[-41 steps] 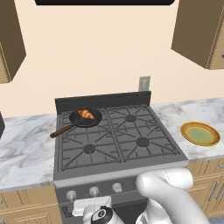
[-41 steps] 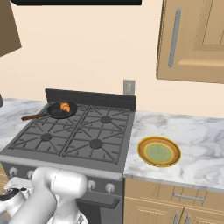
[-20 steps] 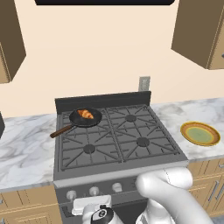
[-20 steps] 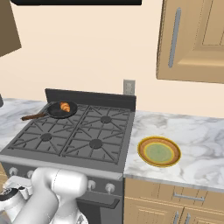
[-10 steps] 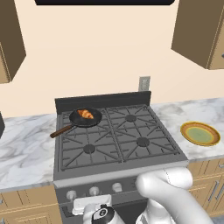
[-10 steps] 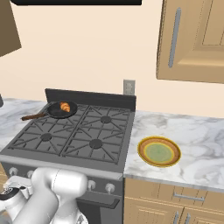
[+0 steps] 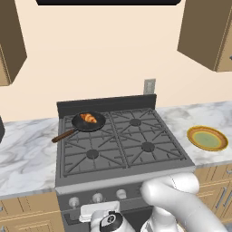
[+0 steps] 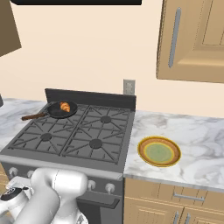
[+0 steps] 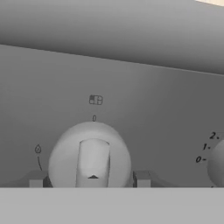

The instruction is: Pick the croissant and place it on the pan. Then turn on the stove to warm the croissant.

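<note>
The croissant (image 7: 89,118) (image 8: 65,106) lies in the black pan (image 7: 97,123) (image 8: 57,111), which sits on the back left burner of the stove (image 7: 122,145) (image 8: 74,140). My arm reaches down in front of the range, with the hand (image 7: 108,221) (image 8: 13,194) low at the control panel. In the hand view a silver knob (image 9: 89,153) sits close up, pointer upright at the 0 mark. My gripper (image 9: 89,179) is shut on this knob, with one fingertip (image 9: 37,179) pressed to each side.
A yellow-rimmed green plate (image 7: 192,136) (image 8: 142,151) rests on the marble counter right of the stove. More silver knobs (image 7: 121,194) (image 8: 109,188) line the front panel, and a neighbouring knob (image 9: 217,164) shows at the right edge. Wooden cabinets hang above.
</note>
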Available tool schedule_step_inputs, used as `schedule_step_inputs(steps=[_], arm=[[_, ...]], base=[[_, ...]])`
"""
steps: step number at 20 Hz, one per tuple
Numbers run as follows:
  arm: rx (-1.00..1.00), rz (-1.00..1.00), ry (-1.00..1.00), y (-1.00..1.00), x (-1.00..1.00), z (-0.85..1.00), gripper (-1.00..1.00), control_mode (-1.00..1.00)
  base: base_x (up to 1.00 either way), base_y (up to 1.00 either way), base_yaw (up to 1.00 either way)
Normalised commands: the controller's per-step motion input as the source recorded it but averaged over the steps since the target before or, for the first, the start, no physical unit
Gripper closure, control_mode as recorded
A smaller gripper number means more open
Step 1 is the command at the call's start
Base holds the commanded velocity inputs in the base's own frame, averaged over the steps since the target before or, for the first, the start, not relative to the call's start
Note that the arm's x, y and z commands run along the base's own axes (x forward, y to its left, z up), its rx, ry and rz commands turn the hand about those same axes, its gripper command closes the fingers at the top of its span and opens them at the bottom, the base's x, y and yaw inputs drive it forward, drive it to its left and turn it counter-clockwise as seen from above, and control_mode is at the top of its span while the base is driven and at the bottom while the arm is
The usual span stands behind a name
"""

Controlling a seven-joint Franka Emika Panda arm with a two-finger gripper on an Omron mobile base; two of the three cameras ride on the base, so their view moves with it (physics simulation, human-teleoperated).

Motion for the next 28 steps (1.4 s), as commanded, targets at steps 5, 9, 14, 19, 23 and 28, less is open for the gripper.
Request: schedule_step_inputs(steps=[5, 9, 14, 19, 23, 28], arm=[[0.00, 0.00, 0.00, -0.04, 0.00, 0.27, 1.00, -1.00], [0.00, 0.00, 0.01, 0.00, 0.01, 0.00, 1.00, -1.00], [-0.03, 0.00, 0.00, 0.00, 0.00, 0.03, 1.00, -1.00], [-0.14, 0.04, 0.00, 0.00, 0.00, 0.25, 1.00, -1.00], [-0.17, 0.04, -0.01, 0.00, 0.00, 0.39, 1.00, -1.00], [-0.19, 0.04, -0.04, 0.03, 0.00, 0.45, 1.00, -1.00]], base=[[0.00, 0.00, 0.00], [0.00, 0.00, 0.00], [0.00, 0.00, 0.00], [0.00, 0.00, 0.00], [0.00, 0.00, 0.00], [0.00, 0.00, 0.00]])
